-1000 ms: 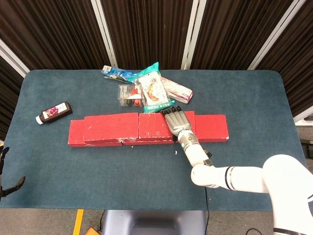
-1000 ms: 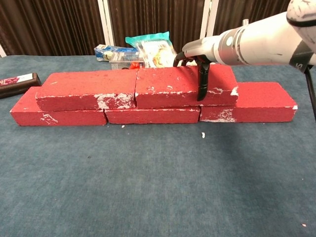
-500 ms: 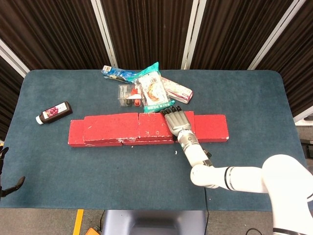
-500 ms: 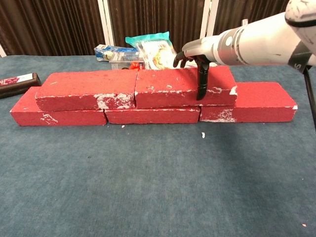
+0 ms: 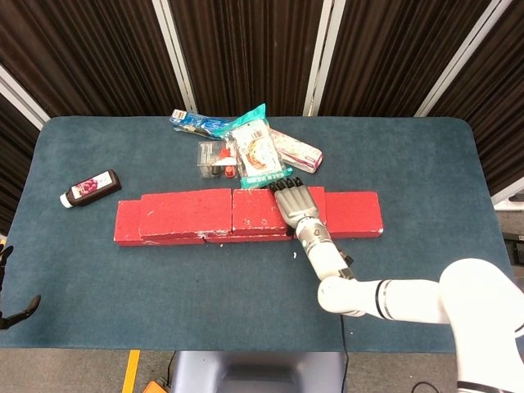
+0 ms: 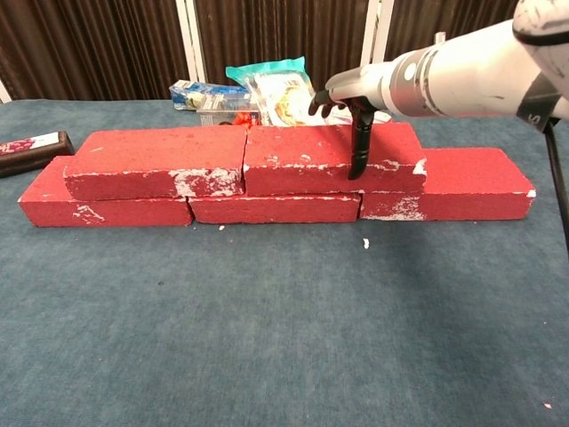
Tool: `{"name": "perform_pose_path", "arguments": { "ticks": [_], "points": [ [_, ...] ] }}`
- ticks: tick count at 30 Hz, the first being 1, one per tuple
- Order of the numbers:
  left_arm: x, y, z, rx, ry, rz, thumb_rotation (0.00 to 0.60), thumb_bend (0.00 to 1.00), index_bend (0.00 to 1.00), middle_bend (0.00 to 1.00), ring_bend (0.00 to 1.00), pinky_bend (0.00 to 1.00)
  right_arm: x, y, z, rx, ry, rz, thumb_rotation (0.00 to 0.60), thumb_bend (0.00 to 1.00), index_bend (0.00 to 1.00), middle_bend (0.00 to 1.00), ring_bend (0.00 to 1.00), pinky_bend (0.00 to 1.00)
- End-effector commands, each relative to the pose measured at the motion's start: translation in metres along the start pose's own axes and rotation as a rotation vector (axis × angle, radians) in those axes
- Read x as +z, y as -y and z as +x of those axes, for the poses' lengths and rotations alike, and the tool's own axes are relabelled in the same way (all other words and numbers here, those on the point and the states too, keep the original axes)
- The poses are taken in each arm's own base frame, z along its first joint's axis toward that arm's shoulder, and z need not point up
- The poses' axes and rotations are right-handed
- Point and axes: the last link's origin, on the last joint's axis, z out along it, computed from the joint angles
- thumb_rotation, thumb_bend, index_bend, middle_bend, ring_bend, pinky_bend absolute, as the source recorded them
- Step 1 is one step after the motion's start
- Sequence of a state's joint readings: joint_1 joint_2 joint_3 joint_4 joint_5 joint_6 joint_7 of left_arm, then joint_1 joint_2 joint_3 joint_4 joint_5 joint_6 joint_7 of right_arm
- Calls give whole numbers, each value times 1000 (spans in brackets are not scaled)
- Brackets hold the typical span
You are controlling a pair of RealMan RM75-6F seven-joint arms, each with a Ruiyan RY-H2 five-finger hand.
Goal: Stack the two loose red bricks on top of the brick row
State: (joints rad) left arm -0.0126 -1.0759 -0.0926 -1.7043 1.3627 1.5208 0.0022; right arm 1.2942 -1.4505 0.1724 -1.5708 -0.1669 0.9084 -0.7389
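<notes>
Three red bricks form the bottom row [image 5: 356, 214] [image 6: 462, 182]. Two more red bricks lie on top: the left one [image 5: 184, 211] [image 6: 160, 160] and the right one [image 5: 258, 211] [image 6: 302, 156], end to end. My right hand [image 5: 296, 205] [image 6: 351, 98] lies over the right end of the upper right brick. Its fingers reach the brick's back edge and its thumb hangs down before the front face. It lifts nothing. My left hand [image 5: 16, 311] shows only as dark fingers at the lower left edge of the head view, apart and empty.
Behind the bricks lies a heap of snack packets [image 5: 258, 151] [image 6: 271, 84] and a blue box [image 5: 196, 123]. A dark bottle [image 5: 90, 187] [image 6: 31, 147] lies on the blue cloth to the left of the row.
My right hand has risen slightly and drifted a little left over the upper right brick. That brick has settled slightly; the others have stayed put.
</notes>
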Motion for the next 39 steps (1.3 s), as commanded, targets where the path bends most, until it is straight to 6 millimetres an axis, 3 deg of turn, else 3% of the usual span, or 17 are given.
{"name": "perform_pose_path", "arguments": {
  "ticks": [1,6,8,9,12,15,20,26,29,39],
  "points": [
    [0,0,0,-1,-1,0,600,237,0,0,0,2,-6,1,8,35,-21,23,600,0,186,148,21,0],
    [1,0,0,-3,0,-2,600,237,0,0,0,2,-16,-1,19,65,-54,55,600,0,183,144,14,0],
    [2,0,-1,-4,2,-6,600,236,0,0,0,2,-34,-7,31,80,-114,86,600,0,179,144,14,0],
    [3,-1,0,-6,0,-15,600,236,0,0,0,2,-60,-18,41,65,-233,100,600,0,178,145,15,0],
    [3,-1,0,-7,-5,-34,600,238,0,0,0,2,-119,-48,21,58,-396,129,600,26,178,145,17,0],
    [4,-2,-1,-8,-9,-51,600,237,0,0,0,2,-158,-76,-6,53,-468,146,600,56,178,145,17,0],
    [7,-3,-4,-1,-9,-71,600,239,0,0,0,2,-205,-118,-55,95,-590,170,600,56,188,145,19,0],
    [9,-2,-5,2,-9,-83,600,239,0,0,0,2,-229,-161,-113,61,-637,76,600,56,212,145,28,0],
    [9,-1,-3,12,-13,-90,600,239,0,0,0,2,-233,-181,-131,66,-643,12,600,56,214,145,29,0],
    [3,1,-3,66,-25,-120,600,240,0,0,0,1,-237,-218,-145,84,-665,-90,600,57,214,145,29,0]
  ]
}}
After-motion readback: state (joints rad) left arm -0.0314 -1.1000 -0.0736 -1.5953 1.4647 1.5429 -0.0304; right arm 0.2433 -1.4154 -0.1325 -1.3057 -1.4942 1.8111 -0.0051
